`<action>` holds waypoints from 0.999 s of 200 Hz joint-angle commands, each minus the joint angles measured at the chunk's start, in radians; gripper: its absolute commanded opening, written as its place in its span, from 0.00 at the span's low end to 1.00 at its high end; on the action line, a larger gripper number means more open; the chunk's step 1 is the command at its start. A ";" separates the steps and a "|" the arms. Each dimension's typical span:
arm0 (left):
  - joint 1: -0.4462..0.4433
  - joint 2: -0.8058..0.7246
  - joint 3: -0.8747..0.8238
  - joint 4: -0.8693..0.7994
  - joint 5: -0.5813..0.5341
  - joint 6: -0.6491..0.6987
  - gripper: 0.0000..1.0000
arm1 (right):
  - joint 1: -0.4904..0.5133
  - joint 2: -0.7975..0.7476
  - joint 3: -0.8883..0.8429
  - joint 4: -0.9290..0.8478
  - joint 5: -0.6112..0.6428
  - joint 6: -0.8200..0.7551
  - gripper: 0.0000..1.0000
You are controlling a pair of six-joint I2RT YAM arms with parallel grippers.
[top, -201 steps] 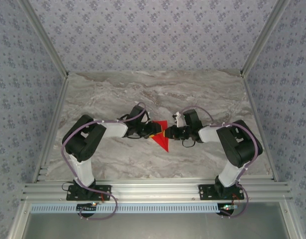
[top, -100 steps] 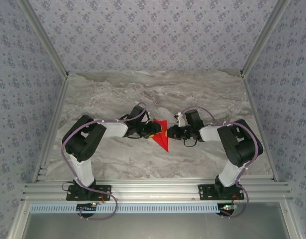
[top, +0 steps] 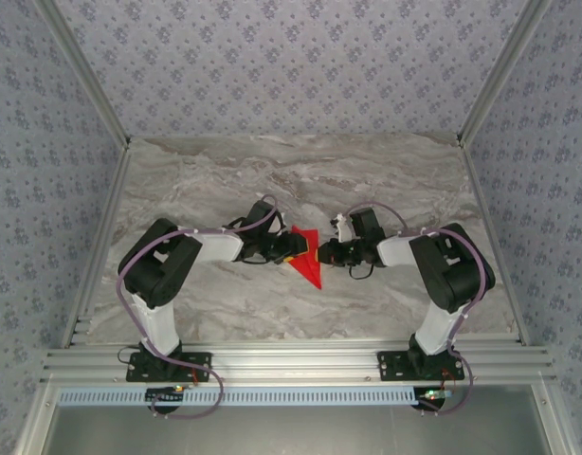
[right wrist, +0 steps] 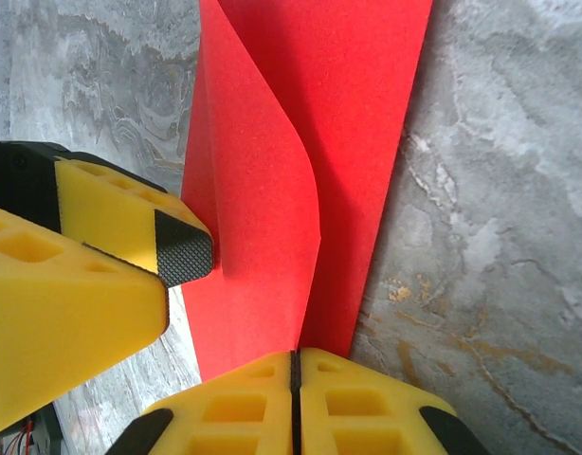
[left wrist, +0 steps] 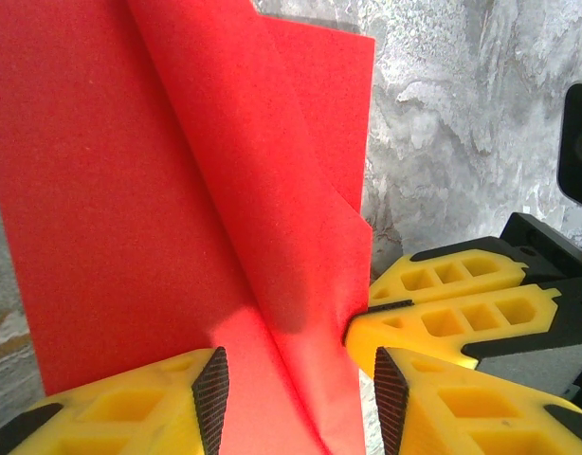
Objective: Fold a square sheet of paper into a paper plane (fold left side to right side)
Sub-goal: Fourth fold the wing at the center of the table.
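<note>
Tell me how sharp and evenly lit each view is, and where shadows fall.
Top view: even light, red paper small but sharp. Left wrist view: crisp paper grain, soft shadow beside the lifted flap. Right wrist view: sharp, darker band under the curl.

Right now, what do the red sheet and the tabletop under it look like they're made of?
The red sheet: thin paper, matte and faintly grainy. It curls into a soft raised flap yet keeps straight, sharp edges.
The tabletop: looks like grey veined marble, smooth, with swirling pale streaks. It could equally be a printed laminate.
</note>
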 commanded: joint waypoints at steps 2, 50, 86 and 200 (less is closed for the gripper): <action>-0.001 0.011 -0.002 -0.059 -0.031 0.028 0.47 | -0.003 0.030 0.020 -0.075 0.041 -0.035 0.10; 0.000 -0.018 0.010 -0.082 -0.035 0.046 0.47 | 0.019 0.028 0.002 -0.106 0.061 -0.041 0.10; -0.001 -0.033 0.015 -0.084 -0.034 0.045 0.47 | 0.030 0.030 -0.014 -0.115 0.084 -0.035 0.10; -0.007 -0.007 0.019 -0.061 -0.027 0.035 0.41 | 0.050 -0.037 -0.004 -0.119 0.063 -0.005 0.09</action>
